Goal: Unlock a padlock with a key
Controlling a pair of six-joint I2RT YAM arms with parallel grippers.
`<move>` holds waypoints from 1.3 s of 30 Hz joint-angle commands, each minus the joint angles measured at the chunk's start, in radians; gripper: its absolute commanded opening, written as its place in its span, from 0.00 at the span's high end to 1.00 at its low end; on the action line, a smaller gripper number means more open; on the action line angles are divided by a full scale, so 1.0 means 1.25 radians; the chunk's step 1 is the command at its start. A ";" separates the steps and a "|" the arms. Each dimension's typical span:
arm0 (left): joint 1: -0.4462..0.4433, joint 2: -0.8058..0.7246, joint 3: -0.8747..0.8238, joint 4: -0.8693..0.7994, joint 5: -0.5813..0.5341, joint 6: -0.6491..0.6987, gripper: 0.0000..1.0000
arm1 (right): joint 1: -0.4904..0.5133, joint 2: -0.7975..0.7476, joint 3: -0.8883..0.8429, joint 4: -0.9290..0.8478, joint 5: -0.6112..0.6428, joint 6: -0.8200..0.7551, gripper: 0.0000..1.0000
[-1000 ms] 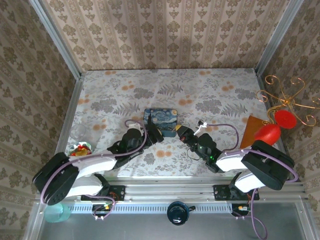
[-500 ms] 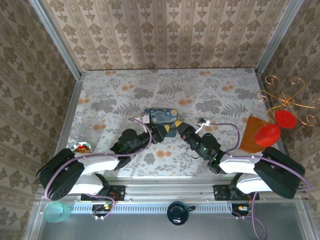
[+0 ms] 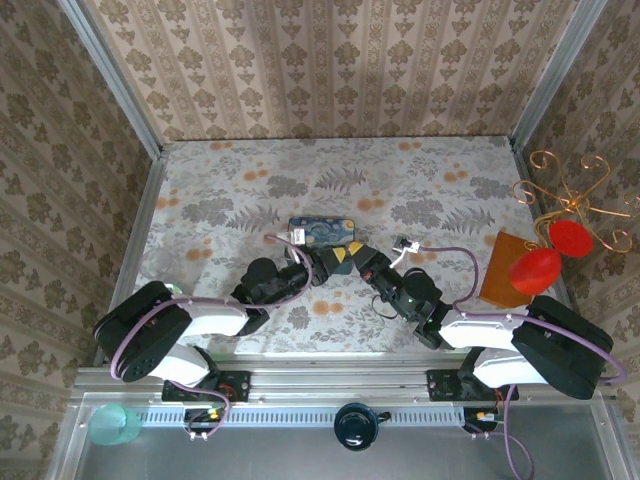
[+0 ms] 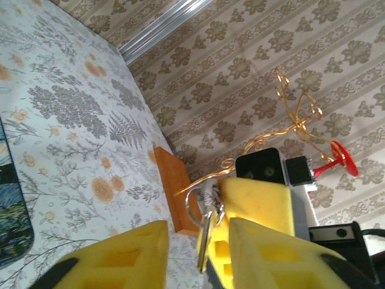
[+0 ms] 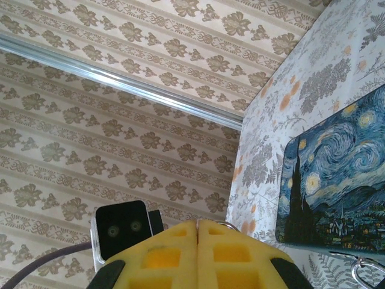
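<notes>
My two grippers meet just in front of the blue swirly tin [image 3: 322, 231]. My right gripper [image 3: 355, 258] is shut, its yellow fingers [image 5: 197, 253] pressed together, with a sliver of metal ring showing at their tips. The left wrist view shows those fingers [image 4: 258, 201] pinching a key ring [image 4: 194, 205] from which a silver key [image 4: 203, 244] hangs. My left gripper [image 4: 198, 227] is open around that key, which sits close to one finger, with a clear gap to the other. The padlock is hidden.
An orange wooden block [image 3: 500, 268] stands at the right, beside a gold wire stand [image 3: 575, 195] carrying red pieces [image 3: 540, 265]. Patterned walls close in the table on three sides. A teal cup [image 3: 105, 424] sits below the rail at the front left.
Both grippers have risen, and the left has moved right, towards the right gripper. The left jaws have narrowed around the hanging key. The right gripper has stayed shut.
</notes>
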 commanded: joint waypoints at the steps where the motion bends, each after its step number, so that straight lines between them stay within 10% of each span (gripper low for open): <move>1: -0.006 0.002 0.023 0.040 0.012 -0.005 0.75 | 0.008 -0.008 0.021 0.011 0.035 -0.002 1.00; 18: 0.003 0.002 0.036 0.015 0.028 -0.016 0.97 | 0.009 -0.018 0.013 -0.014 0.049 0.000 1.00; 39: 0.127 -0.224 0.245 -0.765 0.134 0.318 1.00 | -0.111 -0.062 0.063 -0.207 -0.197 -0.061 0.89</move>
